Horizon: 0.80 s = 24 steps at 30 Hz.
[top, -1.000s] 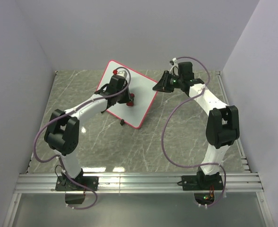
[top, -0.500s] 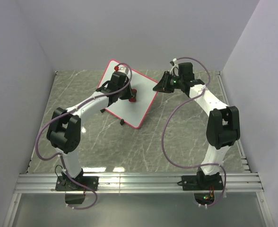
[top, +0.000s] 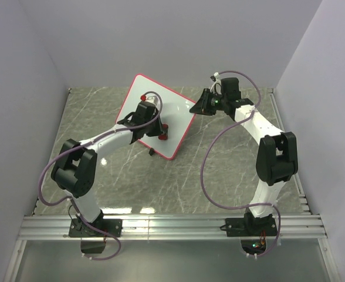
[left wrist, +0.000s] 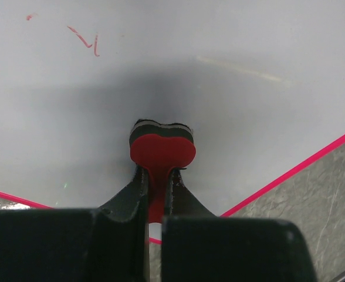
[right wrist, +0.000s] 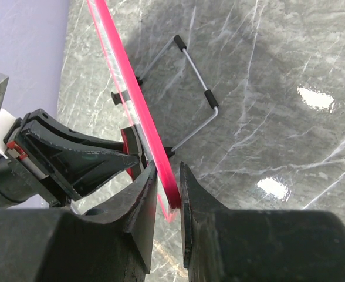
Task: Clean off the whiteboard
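Left wrist view: left gripper [left wrist: 156, 183] is clamped on the red eraser [left wrist: 162, 150], its pad pressed flat on the whiteboard [left wrist: 249, 111]. Red marks [left wrist: 83, 40] sit well apart from the pad, not yet wiped. Board stands tilted on a wire stand [right wrist: 191, 88] near the far edge of the table [top: 231, 176], middle-left. At its right corner the right gripper [right wrist: 168, 176] pinches the rim.

Risks:
- A hard eraser push could pivot the board out of that one-corner pinch or tip it back.
- The thin eraser handle may twist in the jaws.
- The stroke may miss the marks.
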{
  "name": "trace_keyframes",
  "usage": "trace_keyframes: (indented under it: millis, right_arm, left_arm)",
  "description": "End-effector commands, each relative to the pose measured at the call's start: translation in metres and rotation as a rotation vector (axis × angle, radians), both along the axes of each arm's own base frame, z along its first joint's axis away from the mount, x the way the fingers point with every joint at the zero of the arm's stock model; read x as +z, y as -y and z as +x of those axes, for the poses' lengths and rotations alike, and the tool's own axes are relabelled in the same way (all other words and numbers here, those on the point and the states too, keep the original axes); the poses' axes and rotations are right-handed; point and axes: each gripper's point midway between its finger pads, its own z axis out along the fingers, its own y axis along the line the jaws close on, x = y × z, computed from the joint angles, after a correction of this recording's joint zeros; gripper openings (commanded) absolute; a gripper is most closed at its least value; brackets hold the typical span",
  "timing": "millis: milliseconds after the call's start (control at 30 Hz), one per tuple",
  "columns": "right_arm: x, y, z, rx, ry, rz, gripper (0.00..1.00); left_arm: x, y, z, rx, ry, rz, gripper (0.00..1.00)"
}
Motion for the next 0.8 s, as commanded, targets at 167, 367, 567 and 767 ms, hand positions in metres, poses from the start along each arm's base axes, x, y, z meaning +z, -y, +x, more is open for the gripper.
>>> trace_keyframes:
  millis: [167,367,567,767]
  right_arm:
    - [0.013,-0.018,-0.018,0.053,0.035,-0.028,0.0]
    - [0.011,-0.019,-0.025,0.064,0.031,-0.039,0.0]
    - [0.008,-0.021,-0.028,0.071,0.025,-0.045,0.0]
    - [0.007,-0.023,-0.027,0.075,0.024,-0.049,0.0]
  left_arm:
    - [0.021,-0.002,0.048,0.033,0.022,-0.025,0.0]
    - [0.031,-0.049,0.092,0.137,0.051,-0.011,0.0]
    - [0.024,-0.082,0.118,0.219,0.034,-0.02,0.0]
    - [0.015,-0.108,0.129,0.272,0.021,0.003,0.0]
